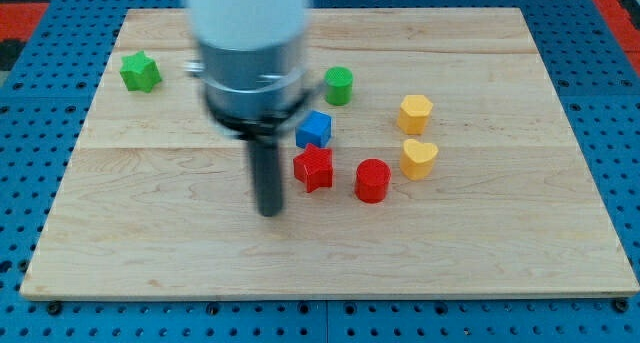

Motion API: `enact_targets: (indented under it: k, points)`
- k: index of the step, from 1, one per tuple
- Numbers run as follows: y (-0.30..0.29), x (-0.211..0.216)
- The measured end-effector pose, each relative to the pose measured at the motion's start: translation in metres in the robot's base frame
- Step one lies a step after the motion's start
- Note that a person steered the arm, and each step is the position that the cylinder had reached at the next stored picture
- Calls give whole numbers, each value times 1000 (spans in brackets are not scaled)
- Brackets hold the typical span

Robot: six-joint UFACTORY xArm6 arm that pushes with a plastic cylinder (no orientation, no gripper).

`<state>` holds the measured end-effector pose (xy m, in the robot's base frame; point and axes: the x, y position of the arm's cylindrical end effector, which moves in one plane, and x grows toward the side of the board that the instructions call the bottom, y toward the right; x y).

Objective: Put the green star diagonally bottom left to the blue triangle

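The green star (140, 71) lies near the board's top left corner. No blue triangle is visible; part of the board behind the arm is hidden. A blue cube-like block (314, 129) sits near the middle, just above the red star (313, 168). My tip (269, 212) rests on the board left of and slightly below the red star, far to the lower right of the green star. The arm's body blurs and covers the board area above the tip.
A green cylinder (339, 85) sits right of the arm. A red cylinder (372, 180) lies right of the red star. A yellow hexagon (415, 113) and a yellow heart (418, 157) lie further right. The wooden board (500, 253) sits on a blue pegboard.
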<state>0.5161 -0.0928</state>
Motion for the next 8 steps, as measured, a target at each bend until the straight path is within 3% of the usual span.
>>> enact_targets:
  k: [2,4,8]
  points:
    - [-173,-106]
    - [-165,-218]
    - [-53,-116]
